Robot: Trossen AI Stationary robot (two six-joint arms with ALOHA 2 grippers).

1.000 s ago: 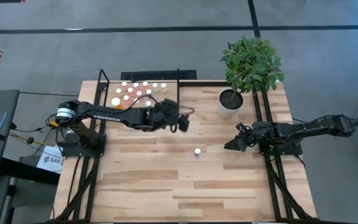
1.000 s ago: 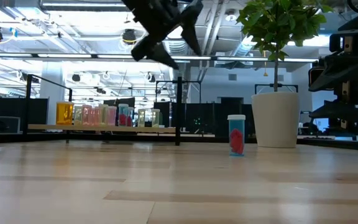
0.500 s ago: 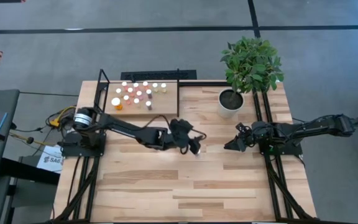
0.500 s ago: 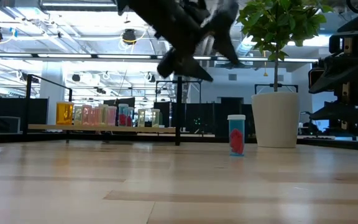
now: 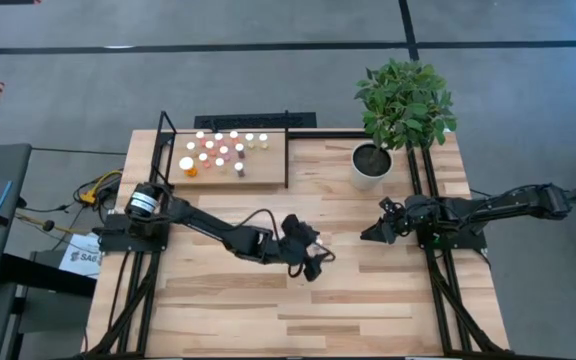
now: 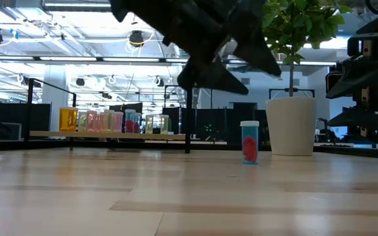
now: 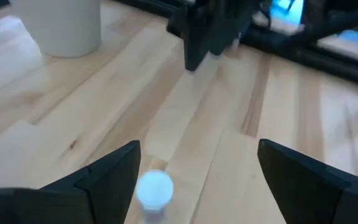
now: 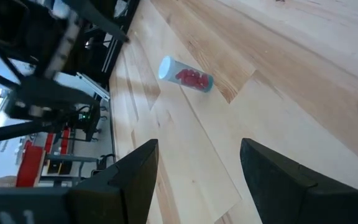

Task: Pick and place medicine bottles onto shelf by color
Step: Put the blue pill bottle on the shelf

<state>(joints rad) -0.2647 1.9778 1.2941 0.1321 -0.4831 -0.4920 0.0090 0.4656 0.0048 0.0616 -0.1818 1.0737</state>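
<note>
One small clear bottle (image 6: 249,141) with a white cap and red contents stands upright on the wood table, near its middle. My left gripper (image 7: 199,149) hangs open above it. The bottle's white cap (image 7: 154,188) shows below and between the fingers, close to one of them, untouched. In the low view the left gripper (image 6: 248,72) is well above the bottle. The shelf (image 5: 268,175) stands at the far left and carries several bottles (image 5: 223,150). My right gripper (image 5: 376,232) waits open at the table's right side and sees the bottle (image 8: 187,74) farther off.
A white plant pot (image 5: 370,165) with a leafy plant stands at the far right, behind and to the right of the lone bottle (image 6: 291,124). Black frame rods run along both table sides. Bare planks stretch toward the near edge.
My left gripper has swung from beside the shelf toward the table's near edge and a little right. It has come down over the lone bottle and rolled as it went. Its fingers stay open. The bottle has not moved.
</note>
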